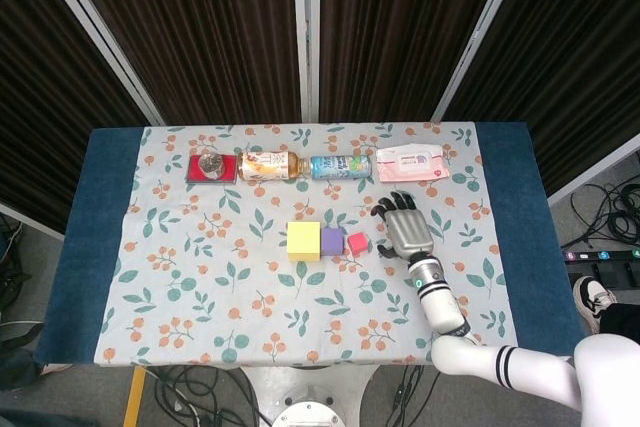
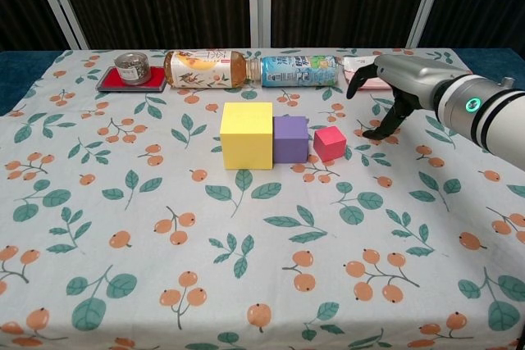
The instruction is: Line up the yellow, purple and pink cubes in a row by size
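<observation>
A large yellow cube (image 1: 303, 240) (image 2: 246, 134), a mid-sized purple cube (image 1: 332, 241) (image 2: 290, 138) and a small pink cube (image 1: 357, 242) (image 2: 330, 143) stand side by side on the patterned tablecloth. Yellow and purple touch; the pink one sits just right of the purple with a slight gap. My right hand (image 1: 405, 227) (image 2: 395, 90) hovers to the right of the pink cube, apart from it, fingers spread and holding nothing. My left hand is not visible in either view.
Along the far side lie a small tin on a red tray (image 1: 211, 167) (image 2: 131, 71), a tea bottle (image 1: 270, 164) (image 2: 205, 67), a blue-labelled bottle (image 1: 340, 166) (image 2: 299, 70) and a pack of wipes (image 1: 410, 163) (image 2: 373, 66), the latter right behind my right hand.
</observation>
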### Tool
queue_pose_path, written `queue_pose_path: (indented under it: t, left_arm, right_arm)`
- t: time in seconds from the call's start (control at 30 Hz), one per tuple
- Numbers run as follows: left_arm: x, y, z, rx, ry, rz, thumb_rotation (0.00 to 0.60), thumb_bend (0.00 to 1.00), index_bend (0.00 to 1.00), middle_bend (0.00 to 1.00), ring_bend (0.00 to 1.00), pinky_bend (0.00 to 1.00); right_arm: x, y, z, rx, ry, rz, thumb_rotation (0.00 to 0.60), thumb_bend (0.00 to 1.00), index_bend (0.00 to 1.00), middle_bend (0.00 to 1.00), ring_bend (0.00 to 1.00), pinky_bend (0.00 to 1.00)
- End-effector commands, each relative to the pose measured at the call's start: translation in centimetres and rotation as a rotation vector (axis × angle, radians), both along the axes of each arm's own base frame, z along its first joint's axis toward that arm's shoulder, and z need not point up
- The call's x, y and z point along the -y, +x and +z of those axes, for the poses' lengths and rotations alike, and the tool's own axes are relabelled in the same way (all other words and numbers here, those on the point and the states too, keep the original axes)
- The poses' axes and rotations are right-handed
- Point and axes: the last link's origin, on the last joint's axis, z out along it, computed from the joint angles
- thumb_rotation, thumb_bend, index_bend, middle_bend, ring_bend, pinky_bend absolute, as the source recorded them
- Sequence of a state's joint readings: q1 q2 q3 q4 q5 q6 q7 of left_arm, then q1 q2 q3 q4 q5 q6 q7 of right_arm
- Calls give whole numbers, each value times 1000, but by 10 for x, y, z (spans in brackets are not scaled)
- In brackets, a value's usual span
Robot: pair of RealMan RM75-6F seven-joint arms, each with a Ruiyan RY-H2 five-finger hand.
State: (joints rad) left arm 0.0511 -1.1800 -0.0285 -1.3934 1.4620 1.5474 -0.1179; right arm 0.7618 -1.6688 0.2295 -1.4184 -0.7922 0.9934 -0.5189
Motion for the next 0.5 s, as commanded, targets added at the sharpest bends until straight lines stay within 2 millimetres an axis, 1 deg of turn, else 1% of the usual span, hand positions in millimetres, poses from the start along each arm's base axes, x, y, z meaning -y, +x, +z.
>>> queue_pose_path:
  t: [0.03,0.23,0.5]
  left_arm:
    - [0,1,1,-2,3,-2,600,71,330,329,171,233]
    - [3,1,1,-8,1,11,600,71,330,330,171,233]
    - [1,0,1,-8,-1,16,600,71,330,330,171,233]
  right_arm:
    - [5,-3,-3,-15,7,0,600,48,278,143,0,0]
    - [13,1,-18,-33,22,6,600,33,276,138,0,0]
    - [21,4,-23,-34,8,1,600,33,276,136,0,0]
